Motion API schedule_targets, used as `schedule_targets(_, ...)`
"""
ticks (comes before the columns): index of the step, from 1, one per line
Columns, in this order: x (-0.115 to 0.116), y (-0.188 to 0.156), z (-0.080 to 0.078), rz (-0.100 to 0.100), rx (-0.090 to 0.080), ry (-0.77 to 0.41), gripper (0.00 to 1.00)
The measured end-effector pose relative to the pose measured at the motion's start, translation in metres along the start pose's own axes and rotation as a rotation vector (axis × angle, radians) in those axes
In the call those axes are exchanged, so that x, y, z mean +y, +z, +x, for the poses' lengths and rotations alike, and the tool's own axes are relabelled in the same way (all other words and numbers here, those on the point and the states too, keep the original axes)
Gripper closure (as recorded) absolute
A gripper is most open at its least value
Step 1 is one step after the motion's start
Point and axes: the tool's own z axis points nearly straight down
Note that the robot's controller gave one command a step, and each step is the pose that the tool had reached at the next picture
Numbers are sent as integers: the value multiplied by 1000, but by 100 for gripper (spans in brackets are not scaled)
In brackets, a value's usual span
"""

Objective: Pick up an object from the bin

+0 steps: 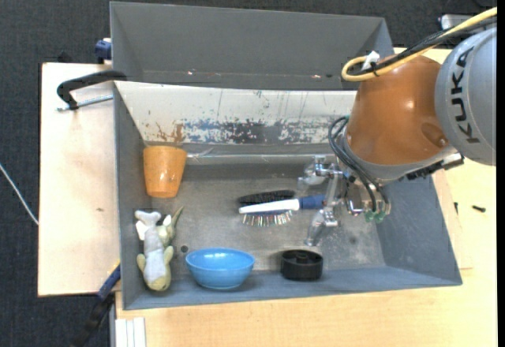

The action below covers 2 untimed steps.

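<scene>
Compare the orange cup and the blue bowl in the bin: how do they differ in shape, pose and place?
Shape: the orange cup is tall and tapering, the blue bowl wide and shallow.
Pose: the cup seems to lie on its side, mouth toward the back wall; the bowl stands upright, opening up.
Place: the cup lies further back, by the left wall of the bin; the bowl sits at the front wall.
Both are round open vessels, apart from each other.

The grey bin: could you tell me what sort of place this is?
Probably a robot grasping test rig: a grey metal bin holding a hairbrush, an orange cup and a blue bowl, with a KUKA arm reaching in.
</scene>
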Motion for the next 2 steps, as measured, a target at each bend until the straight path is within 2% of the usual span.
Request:
schedule_targets(1, -6, 91, -36, 1, -5, -151, 0)
schedule_targets(2, -6, 92, -36, 1, -2, -151, 100)
